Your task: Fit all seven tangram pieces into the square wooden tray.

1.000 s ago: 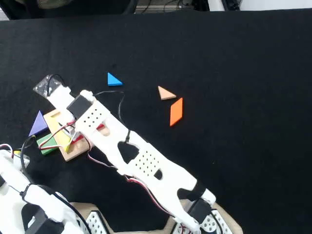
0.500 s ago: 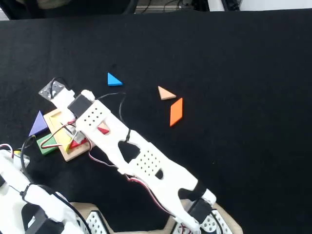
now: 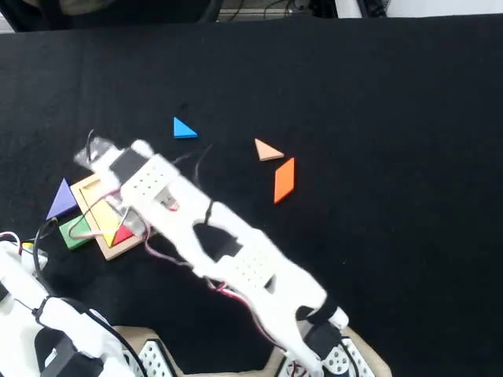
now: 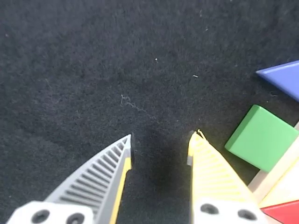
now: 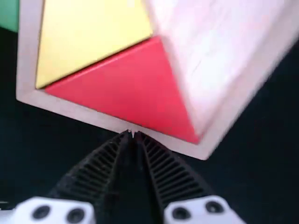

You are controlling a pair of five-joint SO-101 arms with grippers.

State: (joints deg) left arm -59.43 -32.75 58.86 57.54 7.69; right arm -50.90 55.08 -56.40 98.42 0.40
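The square wooden tray (image 3: 108,250) lies at the table's left, with a yellow triangle (image 3: 97,219) and a red triangle (image 3: 122,234) in it. My right gripper (image 5: 132,136) is shut and empty, its tips just at the tray's rim (image 5: 107,122) beside the red triangle (image 5: 131,88) and the yellow triangle (image 5: 88,32). My left gripper (image 4: 161,140) is open over bare cloth near the green square (image 4: 261,137) and the purple triangle (image 4: 282,77). Away from the tray lie the blue triangle (image 3: 185,128), peach triangle (image 3: 268,149) and orange parallelogram (image 3: 284,180).
The right arm (image 3: 228,251) stretches diagonally from the front edge to the tray and covers part of it. The green square (image 3: 75,232) and purple triangle (image 3: 61,199) touch the tray's left side. The left arm (image 3: 31,314) sits at the front left corner.
The right arm's wrist has swung a little right and back from the tray. The red triangle now lies uncovered in the tray beside the yellow one.
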